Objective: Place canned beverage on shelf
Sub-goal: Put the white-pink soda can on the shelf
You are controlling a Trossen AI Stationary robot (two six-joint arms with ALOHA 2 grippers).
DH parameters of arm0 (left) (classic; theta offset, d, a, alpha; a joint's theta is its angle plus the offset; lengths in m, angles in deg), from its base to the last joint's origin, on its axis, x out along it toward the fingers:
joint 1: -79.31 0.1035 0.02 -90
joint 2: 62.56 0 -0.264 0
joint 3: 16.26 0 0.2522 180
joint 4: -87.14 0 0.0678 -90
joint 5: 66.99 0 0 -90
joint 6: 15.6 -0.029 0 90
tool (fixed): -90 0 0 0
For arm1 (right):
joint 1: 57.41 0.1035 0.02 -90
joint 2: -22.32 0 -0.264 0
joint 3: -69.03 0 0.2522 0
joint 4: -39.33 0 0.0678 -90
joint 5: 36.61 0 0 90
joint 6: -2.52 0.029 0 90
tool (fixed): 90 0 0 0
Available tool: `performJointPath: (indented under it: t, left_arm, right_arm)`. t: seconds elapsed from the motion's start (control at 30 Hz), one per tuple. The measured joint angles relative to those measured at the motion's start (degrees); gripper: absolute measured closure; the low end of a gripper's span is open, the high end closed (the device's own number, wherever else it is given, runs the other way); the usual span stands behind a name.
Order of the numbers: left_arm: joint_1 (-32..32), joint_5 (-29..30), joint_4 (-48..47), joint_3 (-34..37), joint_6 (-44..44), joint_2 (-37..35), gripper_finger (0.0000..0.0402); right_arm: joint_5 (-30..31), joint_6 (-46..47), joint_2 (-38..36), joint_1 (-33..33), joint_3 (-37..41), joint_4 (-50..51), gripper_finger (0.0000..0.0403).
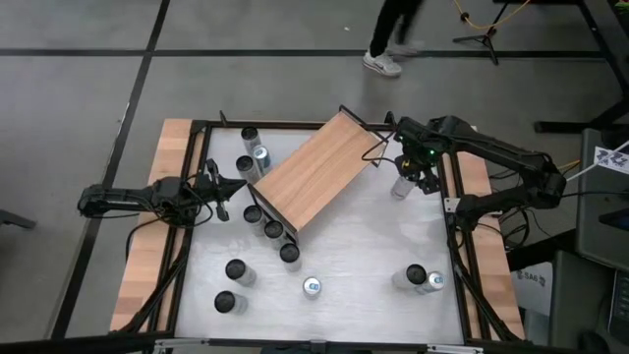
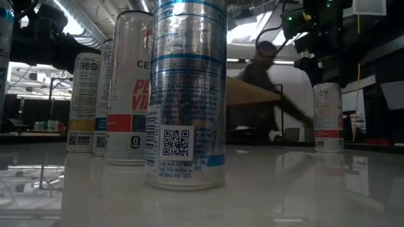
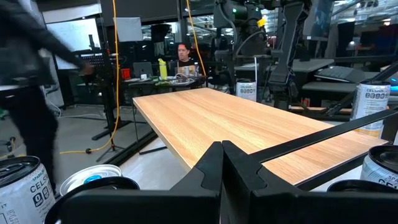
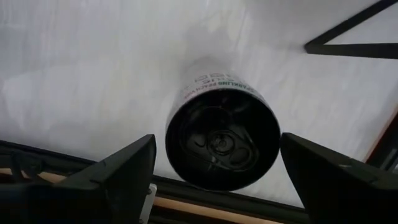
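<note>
Two dark jointed arms, black cables along links; right arm shows green light near wrist.

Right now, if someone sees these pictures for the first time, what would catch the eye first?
First, the shelf, a long wooden board lying at an angle across the far middle of the white table, with many cans standing around it. Next, the right gripper, open, directly above one can near the table's far right side, its fingers on either side. The left gripper is shut at the table's left, pointing toward the shelf.

upright can beside wooden shelf
</note>
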Motion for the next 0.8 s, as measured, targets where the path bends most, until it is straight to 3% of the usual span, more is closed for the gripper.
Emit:
performJointPath:
  t: [0.8]
  left_arm:
    - [0.0, 0.0, 0.0, 0.0, 0.0, 0.0, 0.0401]
  right_arm:
    - [-0.1, 0.6, 0.0, 0.0, 0.0, -0.8, 0.0063]
